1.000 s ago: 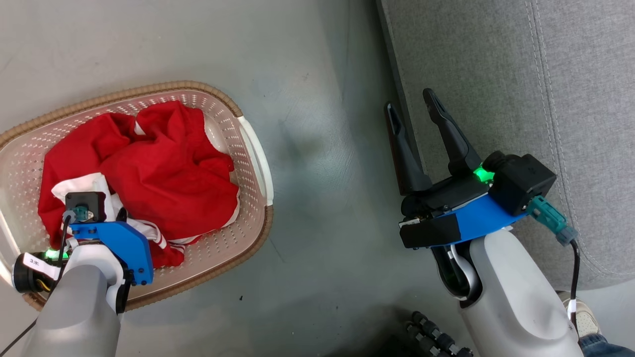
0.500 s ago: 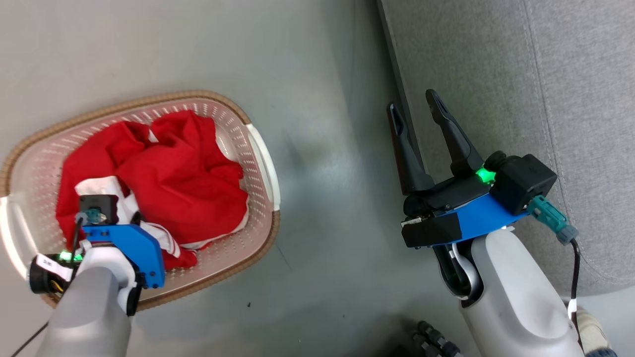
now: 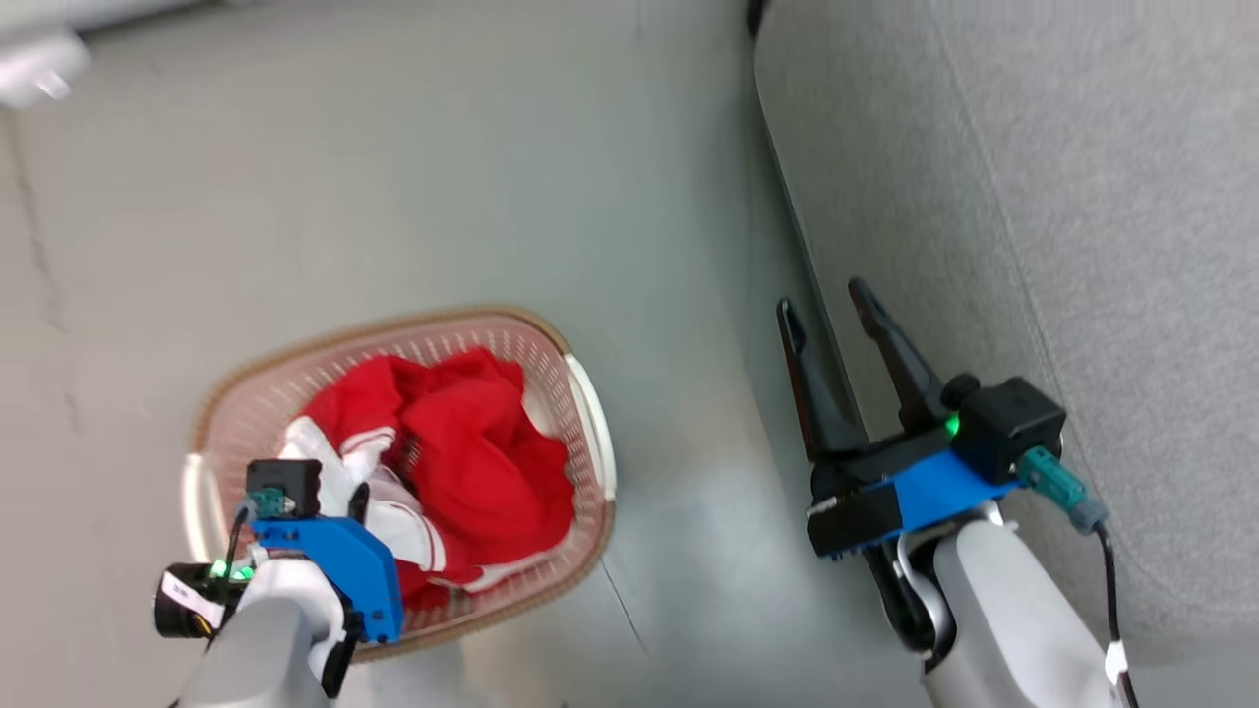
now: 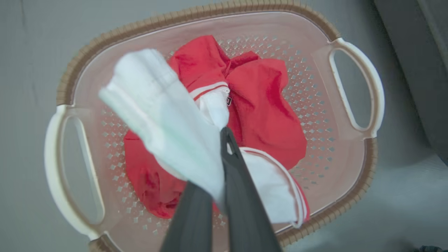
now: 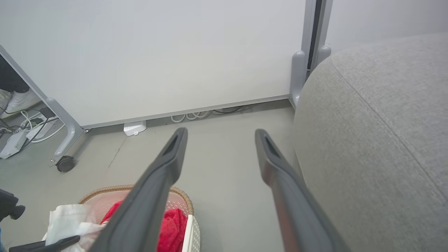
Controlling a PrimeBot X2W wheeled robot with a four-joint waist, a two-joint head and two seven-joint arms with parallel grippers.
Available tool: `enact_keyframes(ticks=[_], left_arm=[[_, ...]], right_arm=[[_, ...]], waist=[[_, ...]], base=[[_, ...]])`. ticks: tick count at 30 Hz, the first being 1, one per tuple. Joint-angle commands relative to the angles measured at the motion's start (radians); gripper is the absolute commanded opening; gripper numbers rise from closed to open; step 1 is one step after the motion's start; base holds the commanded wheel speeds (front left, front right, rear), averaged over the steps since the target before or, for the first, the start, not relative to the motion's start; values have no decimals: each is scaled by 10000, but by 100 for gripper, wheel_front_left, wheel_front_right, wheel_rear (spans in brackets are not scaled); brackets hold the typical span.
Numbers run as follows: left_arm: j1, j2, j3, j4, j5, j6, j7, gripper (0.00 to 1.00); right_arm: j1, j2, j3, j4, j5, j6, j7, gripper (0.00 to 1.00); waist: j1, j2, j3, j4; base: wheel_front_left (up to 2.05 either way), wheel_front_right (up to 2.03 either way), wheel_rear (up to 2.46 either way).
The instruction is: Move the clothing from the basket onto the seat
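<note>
Clothing (image 3: 482, 472) is lying in the basket (image 3: 588, 413) on the floor (image 3: 393, 197), at about 8 o'clock in the head view. The left hand (image 3: 356, 500) is clenching a white fold of it, raised a little over the red heap. The right hand (image 3: 824, 305) is hanging released at 4 o'clock with its fingers spread, just beside the edge of the grey seat (image 3: 1082, 246), which is lying toward 2 o'clock.

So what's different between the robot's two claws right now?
The left gripper is shut, pinching a white fold of the clothing; the right gripper is open and holds nothing. The left gripper points down over the basket; the right gripper is over the floor, beside the seat. Both are dark, long and two-pronged.
</note>
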Motion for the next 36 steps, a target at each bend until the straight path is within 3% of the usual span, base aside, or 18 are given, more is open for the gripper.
enact_keyframes(ticks=[1,12,17,22,29,36], left_arm=[[203,-44,-71,30,-33,-82,-148,0],[335,-455,-758,-442,-309,-503,-767,0],[297,-542,-1770,-1394,-927,-550,-596,0],[219,-518,-3220,-2887,-2108,-555,-95,0],[-275,-530,-4426,-4122,-3117,-550,235,0],[-792,-530,-5406,-4991,-4034,-153,349,0]], right_arm=[[185,-24,-14,89,-64,-7,36,100],[1324,-24,-313,270,-237,-7,472,100],[1882,-24,-504,109,-234,-7,754,100],[2297,-24,-622,-100,-309,-7,974,100],[2613,-24,-553,-411,-341,-7,1289,100],[2788,-24,-539,-680,-375,-7,1487,100]], waist=[[2,-1,-1255,577],[2,-1,-3613,1362],[2,-1,-4368,1653],[2,-1,-4809,1873],[2,-1,-5133,1965],[2,-1,-5248,1954]], base=[[0,0,0],[0,0,0],[0,0,0],[0,0,0],[0,0,0],[0,0,0]])
